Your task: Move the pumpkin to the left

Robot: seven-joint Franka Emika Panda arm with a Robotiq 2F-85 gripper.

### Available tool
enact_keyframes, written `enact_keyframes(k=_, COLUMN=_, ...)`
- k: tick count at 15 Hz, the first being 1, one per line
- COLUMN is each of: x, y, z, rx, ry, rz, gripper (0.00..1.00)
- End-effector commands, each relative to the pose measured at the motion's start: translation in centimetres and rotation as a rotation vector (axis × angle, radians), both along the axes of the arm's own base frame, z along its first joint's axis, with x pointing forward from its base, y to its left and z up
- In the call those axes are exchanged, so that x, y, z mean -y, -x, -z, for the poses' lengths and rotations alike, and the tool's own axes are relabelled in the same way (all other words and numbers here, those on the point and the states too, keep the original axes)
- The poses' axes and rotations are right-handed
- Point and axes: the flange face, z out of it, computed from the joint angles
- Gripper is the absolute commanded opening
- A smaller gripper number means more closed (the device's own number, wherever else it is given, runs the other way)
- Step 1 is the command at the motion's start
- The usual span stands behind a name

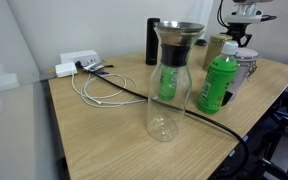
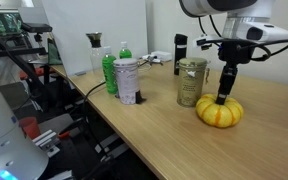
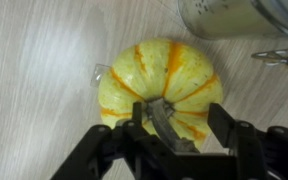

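Gripper [image 3: 174, 128]: nearest the wrist camera; jaws parted, one on either side of the stem, with a clear gap showing on one side; nothing appears clamped.
Pumpkin [image 3: 159, 80]: small and yellow with orange ribs, resting on the wooden table [image 2: 154, 125] directly under the gripper; in an exterior view [image 2: 219, 113] the gripper [image 2: 222, 97] stands down onto its crown.
Stem [image 3: 166, 122]: short and brownish, rising between the jaws.
Metal can [image 2: 191, 82]: upright, just beside the pumpkin; its lower wall fills the top edge of the wrist view.
Green bottle [image 2: 109, 68]: upright, well apart from the pumpkin, next to a glass carafe [image 1: 164, 85]; the cans hide the pumpkin in the other exterior view.
Step in hand: judged to be the end of the descent, the jaws being set for a grasp and the closing not yet made.
Next move: calls for closing on the stem, a low lift, then a sideways carry to the left.
Caution: the stem is a narrow hold, so the pumpkin may tilt or slip, and the can stands close enough to be knocked.
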Motion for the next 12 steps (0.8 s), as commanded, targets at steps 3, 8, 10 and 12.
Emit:
enact_keyframes(k=3, x=0.28, y=0.02, z=0.08, rx=-0.001, ry=0.014, rz=0.018, gripper=0.25)
enact_keyframes(k=8, x=0.65, y=0.25, z=0.0, rx=-0.006, ry=0.017, rz=0.023, gripper=0.08)
enact_keyframes(k=10, x=0.77, y=0.36, z=0.01, rx=-0.011, ry=0.017, rz=0.027, gripper=0.08)
enact_keyframes(k=12, x=0.93, y=0.49, z=0.01, rx=-0.014, ry=0.019, rz=0.035, gripper=0.08)
